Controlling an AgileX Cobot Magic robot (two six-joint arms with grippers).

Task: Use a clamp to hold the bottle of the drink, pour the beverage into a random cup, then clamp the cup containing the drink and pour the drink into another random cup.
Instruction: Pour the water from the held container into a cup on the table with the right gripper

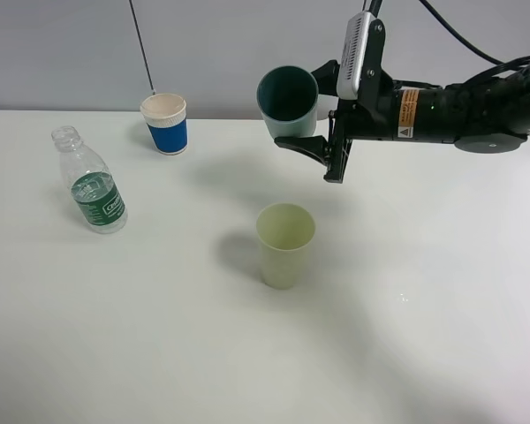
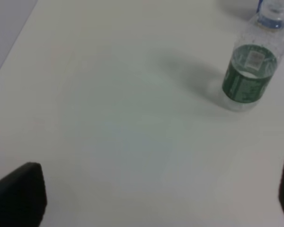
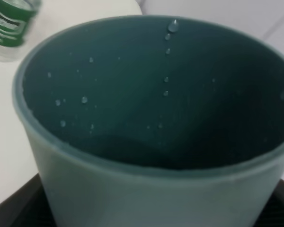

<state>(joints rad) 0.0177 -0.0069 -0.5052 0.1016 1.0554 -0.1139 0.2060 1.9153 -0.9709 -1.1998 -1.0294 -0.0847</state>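
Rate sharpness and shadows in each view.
Exterior high: sharp, evenly lit, soft shadow left of the pale green cup. Left wrist: soft overall, bottle blurred with a diffuse shadow. Right wrist: teal cup fills the frame, droplets fairly crisp, near wall blurred.

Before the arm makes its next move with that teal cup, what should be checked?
1. Right pincer clamped on teal cup: ok.
2. Green cup upright, mouth clear: ok.
3. Teal cup's mouth lined up over green cup: cannot tell.
4. Drink inside teal cup: cannot tell, only droplets show on its wall.
5. Bottle and blue cup standing away from the pour: ok.
6. Left pincer open, off the bottle: ok.
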